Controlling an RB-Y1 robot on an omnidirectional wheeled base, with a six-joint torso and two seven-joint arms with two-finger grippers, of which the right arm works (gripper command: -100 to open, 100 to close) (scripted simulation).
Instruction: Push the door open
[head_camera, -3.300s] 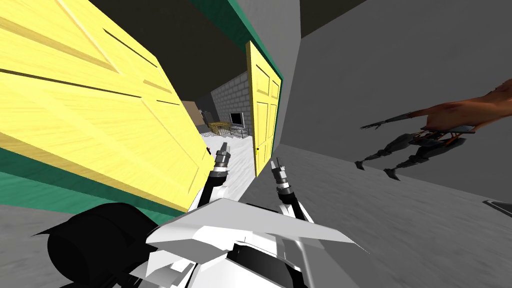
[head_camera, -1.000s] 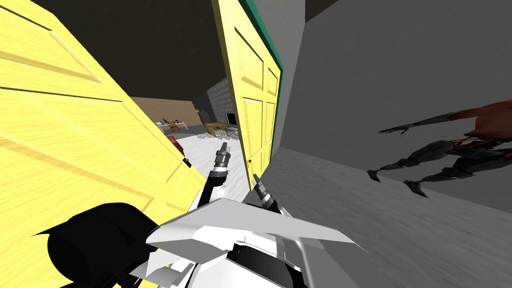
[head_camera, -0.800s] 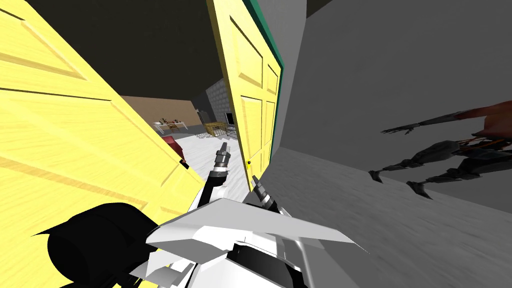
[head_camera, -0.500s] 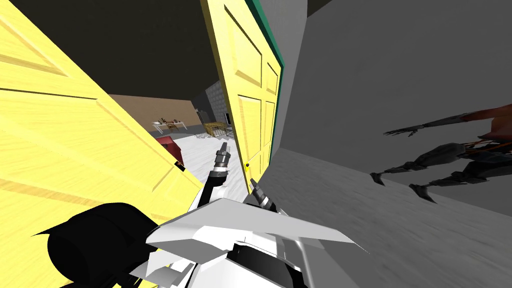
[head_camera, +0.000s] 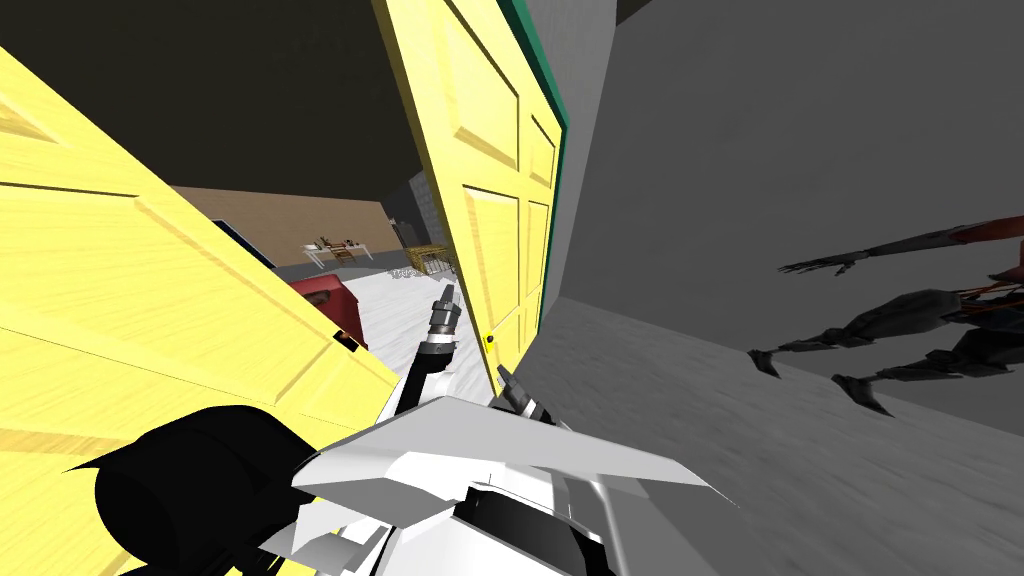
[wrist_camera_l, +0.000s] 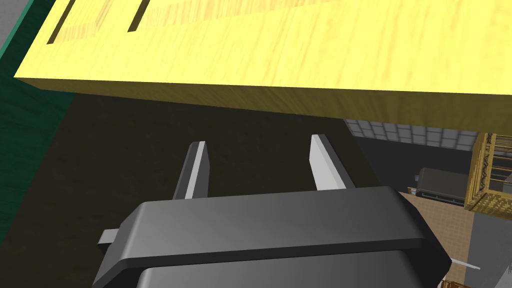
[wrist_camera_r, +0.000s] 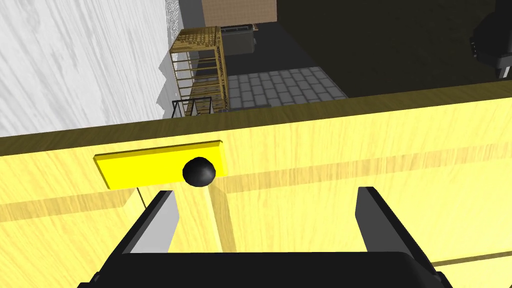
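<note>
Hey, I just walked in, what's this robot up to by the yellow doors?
A two-armed robot is working on a pair of yellow doors. Its right gripper, fingers open, is up at the face of the right door, beside the black knob; I can't tell whether it touches. The left gripper, also open, reaches into the gap between that door and the left door. Both doors stand ajar, with a white floor showing beyond.

A wedge of white floor (head_camera: 392, 308) lies open between the yellow left door (head_camera: 150, 300) and right door (head_camera: 495, 190), a red object (head_camera: 325, 300) stands near the left door's edge, and the right door's face blocks the right gripper (wrist_camera_r: 265, 197) close ahead
</note>
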